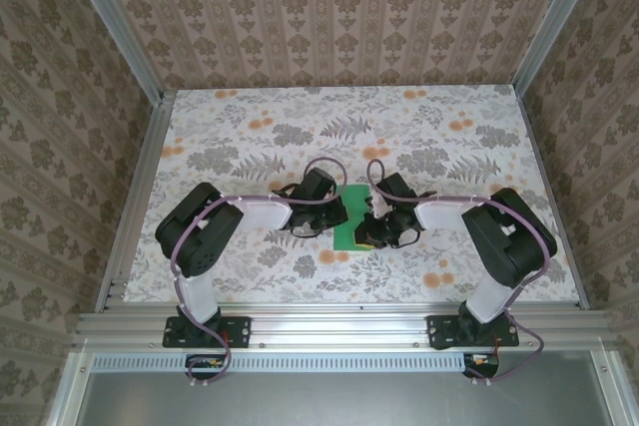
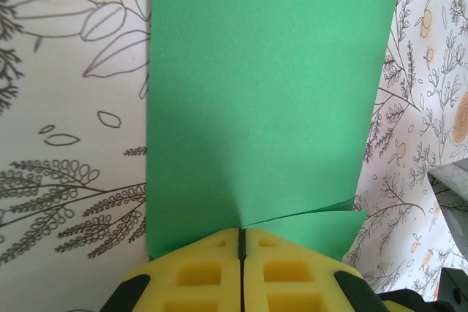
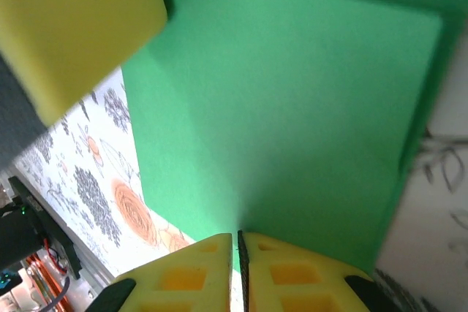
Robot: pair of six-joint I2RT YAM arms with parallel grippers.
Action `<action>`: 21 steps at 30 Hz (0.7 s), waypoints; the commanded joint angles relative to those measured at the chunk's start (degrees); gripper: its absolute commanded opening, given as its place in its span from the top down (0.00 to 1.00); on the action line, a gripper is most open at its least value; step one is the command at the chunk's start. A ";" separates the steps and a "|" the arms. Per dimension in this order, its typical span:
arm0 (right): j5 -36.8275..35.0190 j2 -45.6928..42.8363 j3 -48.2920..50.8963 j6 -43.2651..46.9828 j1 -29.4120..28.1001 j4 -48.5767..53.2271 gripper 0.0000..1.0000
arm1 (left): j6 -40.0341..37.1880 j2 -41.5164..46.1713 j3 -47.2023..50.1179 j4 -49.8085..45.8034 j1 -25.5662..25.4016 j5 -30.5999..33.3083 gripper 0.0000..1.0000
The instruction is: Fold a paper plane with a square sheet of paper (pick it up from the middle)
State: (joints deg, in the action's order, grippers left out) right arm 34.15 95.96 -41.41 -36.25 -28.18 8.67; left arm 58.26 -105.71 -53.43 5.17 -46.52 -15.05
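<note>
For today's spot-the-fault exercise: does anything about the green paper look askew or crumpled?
Yes. Where the left tool pinches the green paper, a slanted pucker runs sideways to the paper's edge, and a lower layer pokes out there, misaligned with the layer above it.

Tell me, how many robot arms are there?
2. The left arm stands near-left on the table, the right arm near-right; both reach the green paper in the middle.
</note>
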 commanded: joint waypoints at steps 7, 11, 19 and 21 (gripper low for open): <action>2.13 -4.85 7.77 -2.16 2.18 2.25 0.85 | -0.60 -1.52 0.38 -3.59 0.78 1.51 0.93; 0.87 -9.52 8.22 -2.00 4.32 3.08 0.82 | -1.02 -1.26 0.18 -3.45 0.49 0.78 0.92; -10.03 -9.34 0.42 1.19 4.79 7.74 0.59 | -3.17 -1.33 -3.70 -6.09 -0.92 0.72 0.92; -9.66 -7.31 -0.95 1.18 4.77 6.53 0.58 | -2.98 -1.51 -3.92 -6.07 -0.92 0.63 0.92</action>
State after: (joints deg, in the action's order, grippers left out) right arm 27.64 86.41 -39.97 -35.99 -23.62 13.72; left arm 56.86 -106.17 -55.72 1.72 -47.00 -15.07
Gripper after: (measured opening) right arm 0.420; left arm 0.084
